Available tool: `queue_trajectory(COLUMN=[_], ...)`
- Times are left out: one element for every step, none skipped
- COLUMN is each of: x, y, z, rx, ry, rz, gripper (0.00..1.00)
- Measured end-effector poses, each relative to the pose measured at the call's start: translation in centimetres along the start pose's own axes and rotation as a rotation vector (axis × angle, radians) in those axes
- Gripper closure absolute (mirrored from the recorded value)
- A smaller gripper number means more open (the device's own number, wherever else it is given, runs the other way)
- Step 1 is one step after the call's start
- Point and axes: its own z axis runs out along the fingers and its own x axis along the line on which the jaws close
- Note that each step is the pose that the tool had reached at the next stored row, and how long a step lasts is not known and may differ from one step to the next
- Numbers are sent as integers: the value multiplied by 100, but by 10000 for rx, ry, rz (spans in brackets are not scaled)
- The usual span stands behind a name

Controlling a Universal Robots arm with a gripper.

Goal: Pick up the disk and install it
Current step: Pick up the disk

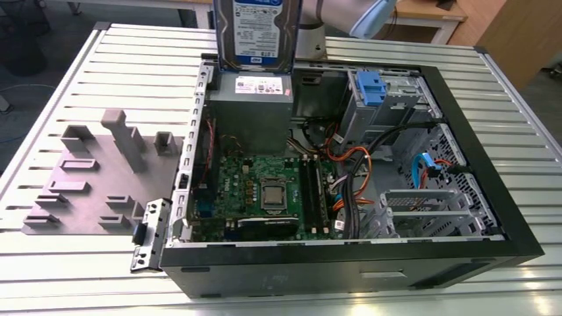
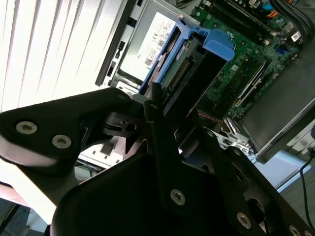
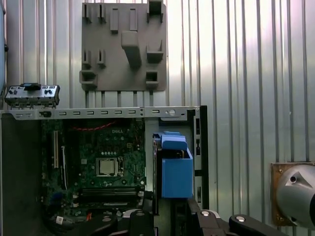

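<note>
Silver-grey metal, flat and rectangular, with a white-and-blue label on its face and blue plastic rails down its edges: the disk [image 1: 259, 33]. It hangs upright over the far end of the open black computer case [image 1: 351, 263]; its label faces the exterior camera; its lower edge is just above the grey power-supply box [image 1: 250, 112] with the white sticker, which sits inside the case at that end; the two look apart, as far as I can judge.

My gripper [image 2: 170, 110] has it; in the second wrist view my black fingers [image 2: 153, 105] are clamped on the disk's end, one on each side; nothing else bears it.

Inside the case:
- green motherboard [image 1: 263, 187] across the middle;
- orange and black cables [image 1: 351, 164] strung beside it;
- silver drive cage [image 1: 399, 108] at the far corner on the exterior view's right;
- another blue plastic carrier with a tab handle [image 1: 369, 89] at that cage.

Outside the case, on the exterior view's left, a grey fixture plate with raised blocks [image 1: 88, 184] lies on the slatted metal table [image 1: 52, 263].

Reading: the disk is lifted and not seated; the work stands at the carry.

To do it well, I judge:
- grip firm, because plastic rails may flex or slip;
- disk held square, no tilt;
- lower edge clear of the power-supply box and the case rim;
- wide berth to the cables by the cage, since a snag there would skew the rails.
</note>
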Motion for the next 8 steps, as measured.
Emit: queue_trajectory(x=[-1, -2, -2, -3, -4, -5, -5, -6], y=[-19, -40, -62, -82, -102, -124, -145, -171], z=[0, 0, 0, -1, -1, -1, -1, -1], rx=[0, 0, 0, 0, 0, 0, 0, 0], ry=[0, 0, 0, 0, 0, -1, -1, 0], rz=[0, 0, 0, 1, 0, 0, 0, 0], gripper=[65, 65, 65, 65, 65, 65, 65, 65])
